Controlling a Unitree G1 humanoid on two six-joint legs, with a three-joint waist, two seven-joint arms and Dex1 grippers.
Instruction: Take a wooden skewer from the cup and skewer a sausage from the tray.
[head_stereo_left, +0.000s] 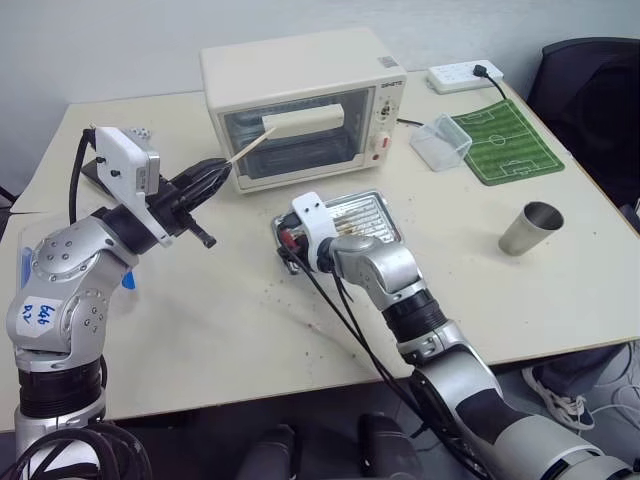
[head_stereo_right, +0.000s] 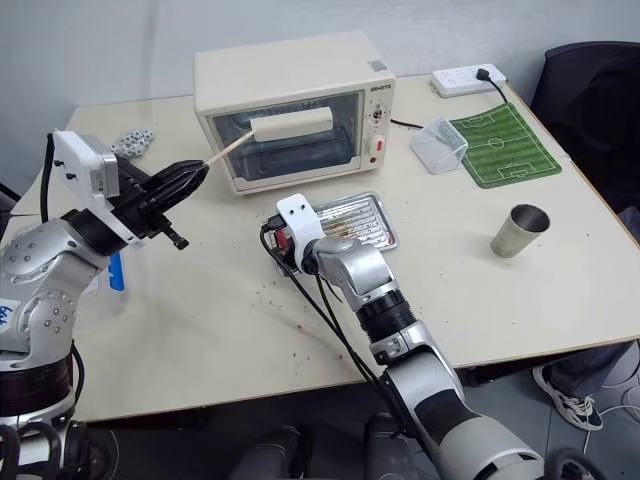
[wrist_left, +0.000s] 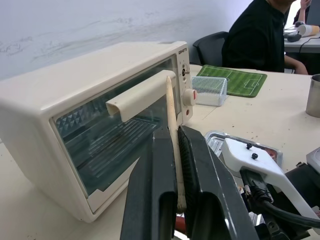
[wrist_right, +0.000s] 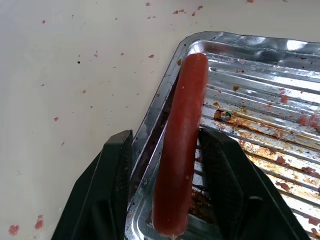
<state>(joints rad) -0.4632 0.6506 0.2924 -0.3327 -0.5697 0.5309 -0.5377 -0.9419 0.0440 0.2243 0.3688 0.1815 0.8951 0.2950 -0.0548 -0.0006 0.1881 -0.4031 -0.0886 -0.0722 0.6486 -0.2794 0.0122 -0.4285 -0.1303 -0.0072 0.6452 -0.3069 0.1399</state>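
My left gripper (head_stereo_left: 220, 170) is held up in front of the toaster oven, shut on the wooden skewer (head_stereo_left: 255, 147), whose pale tip points at the oven door; the same stick (wrist_left: 171, 115) runs between the pads in the left wrist view. My right gripper (wrist_right: 166, 134) is down at the near left corner of the stained silver tray (wrist_right: 260, 65). Its fingers (wrist_right: 112, 165) stand open on either side of the glossy red sausage (wrist_right: 182, 130), with a gap on one side. The sausage lies along the tray's rim. The steel cup (head_stereo_left: 530, 228) stands far to the right.
A cream toaster oven (head_stereo_left: 300, 90) stands behind the tray (head_stereo_left: 365, 215). A clear plastic box (head_stereo_left: 440, 142), a green football-pitch mat (head_stereo_left: 505, 145) and a power strip (head_stereo_left: 465, 76) are at the back right. Blue sticks (head_stereo_right: 116, 272) lie by the left arm. A person (wrist_left: 255, 35) sits beyond the table.
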